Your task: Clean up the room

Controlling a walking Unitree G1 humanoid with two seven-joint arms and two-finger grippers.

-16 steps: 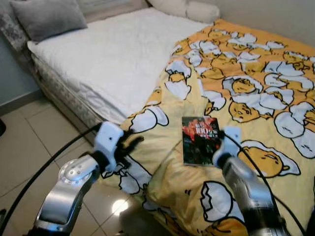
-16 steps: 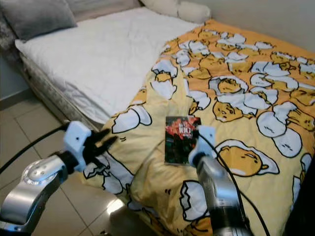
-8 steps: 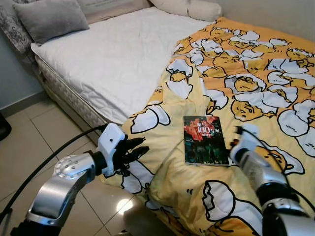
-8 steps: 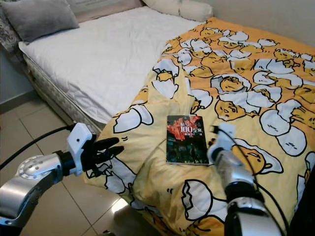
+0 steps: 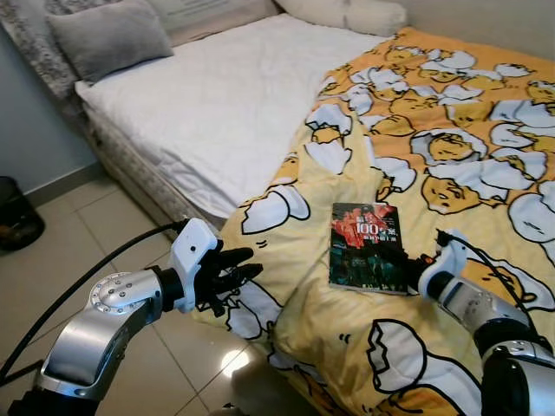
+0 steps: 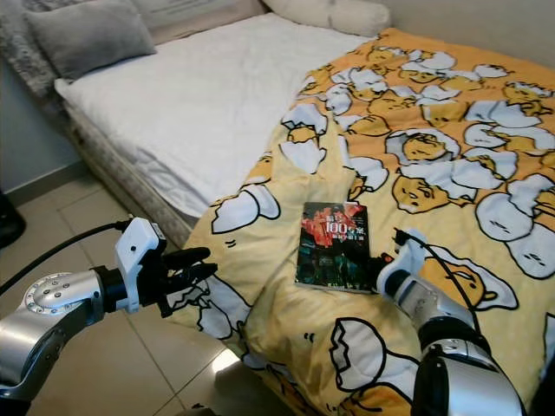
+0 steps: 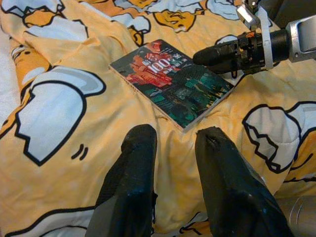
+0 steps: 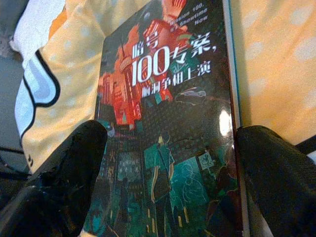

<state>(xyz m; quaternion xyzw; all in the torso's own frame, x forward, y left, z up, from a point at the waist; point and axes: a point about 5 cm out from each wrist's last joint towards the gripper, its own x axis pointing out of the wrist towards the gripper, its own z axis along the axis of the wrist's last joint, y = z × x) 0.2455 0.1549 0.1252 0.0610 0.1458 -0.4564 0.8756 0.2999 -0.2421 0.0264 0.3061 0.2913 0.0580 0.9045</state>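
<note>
A dark paperback book (image 5: 365, 247) with a red-and-teal cover and "100" in its title lies flat on the yellow egg-print blanket (image 5: 451, 156). My right gripper (image 5: 409, 271) is down at the book's near right corner. In the right wrist view that gripper (image 8: 173, 133) is open, with one black finger (image 8: 69, 168) on each side of the cover (image 8: 168, 113). My left gripper (image 5: 236, 276) hovers open beside the blanket's hanging edge, off to the book's left. In the left wrist view its fingers (image 7: 133, 163) point at the book (image 7: 173, 81).
The white mattress (image 5: 217, 104) is bare on its left half, with a grey pillow (image 5: 108, 36) and cream pillows (image 5: 347, 12) at the head. A dark bin (image 5: 16, 212) stands on the tiled floor (image 5: 87, 243) by the wall. The blanket drapes over the bed's corner toward the floor.
My right arm has swung from over the book to its right and dropped low, so its fingers now flank the book's near corner. The view shifted slightly. The left gripper stayed about where it was.
</note>
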